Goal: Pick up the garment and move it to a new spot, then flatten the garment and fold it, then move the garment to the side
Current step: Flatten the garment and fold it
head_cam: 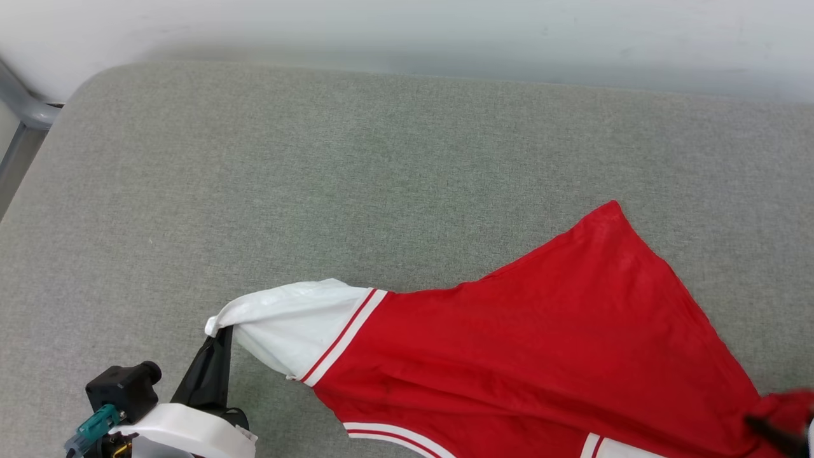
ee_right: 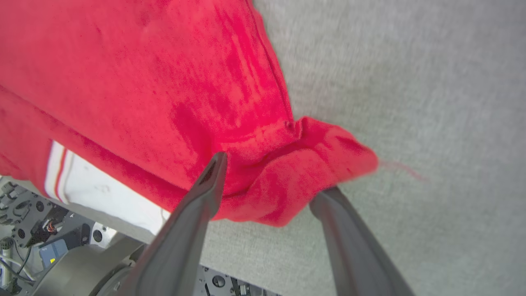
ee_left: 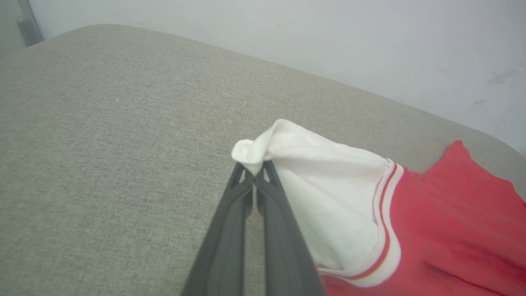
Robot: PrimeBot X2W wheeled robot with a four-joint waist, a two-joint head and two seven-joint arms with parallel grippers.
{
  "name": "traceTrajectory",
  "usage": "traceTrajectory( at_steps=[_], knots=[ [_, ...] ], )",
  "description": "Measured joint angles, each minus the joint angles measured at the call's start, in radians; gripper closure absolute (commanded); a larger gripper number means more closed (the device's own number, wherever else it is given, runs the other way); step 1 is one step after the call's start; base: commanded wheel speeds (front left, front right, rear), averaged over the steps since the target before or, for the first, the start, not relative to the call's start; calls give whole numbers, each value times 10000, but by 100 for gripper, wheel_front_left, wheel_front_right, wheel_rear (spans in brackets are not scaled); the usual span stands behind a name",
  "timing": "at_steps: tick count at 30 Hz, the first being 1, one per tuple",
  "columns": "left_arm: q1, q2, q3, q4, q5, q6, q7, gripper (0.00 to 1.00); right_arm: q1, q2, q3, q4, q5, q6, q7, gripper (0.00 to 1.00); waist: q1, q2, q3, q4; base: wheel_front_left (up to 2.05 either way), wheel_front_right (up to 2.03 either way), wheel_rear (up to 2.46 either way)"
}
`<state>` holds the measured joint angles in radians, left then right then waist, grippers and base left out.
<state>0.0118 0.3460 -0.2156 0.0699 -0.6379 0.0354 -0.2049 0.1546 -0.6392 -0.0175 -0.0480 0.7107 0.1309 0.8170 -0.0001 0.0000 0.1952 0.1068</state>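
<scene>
I see the red jersey [head_cam: 540, 337] lying on the grey cushioned surface [head_cam: 318, 159], toward its near right side. My left gripper [ee_left: 254, 174] is pinched tight on the tip of the white sleeve [ee_left: 328, 193]. My right gripper [ee_right: 271, 181] has its fingers spread wide apart, with a bunched red corner [ee_right: 328, 152] of the jersey sitting loose between them
</scene>
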Motion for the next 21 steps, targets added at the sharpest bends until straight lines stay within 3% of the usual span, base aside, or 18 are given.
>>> traceTrajectory(
  at_steps=[4,10,16,21],
  knots=[
    [0,4,-38,-65,0,13,4,100,-860,33,-537,-807,138,2,-510,0,0,0,24,60,0,0,0],
    [-44,0,-107,-169,15,31,8,100,-2872,-238,-460,-1845,-123,2,-228,0,1,0,252,199,0,0,0],
    [-400,-88,-318,-209,90,-71,-4,100,-5265,-293,949,-1641,-487,2,658,0,1,0,642,465,0,0,0],
    [-748,-182,-453,-188,151,-174,-54,100,-7115,-297,2339,-568,-926,2,1910,0,2,0,1048,754,0,0,0]
  ],
)
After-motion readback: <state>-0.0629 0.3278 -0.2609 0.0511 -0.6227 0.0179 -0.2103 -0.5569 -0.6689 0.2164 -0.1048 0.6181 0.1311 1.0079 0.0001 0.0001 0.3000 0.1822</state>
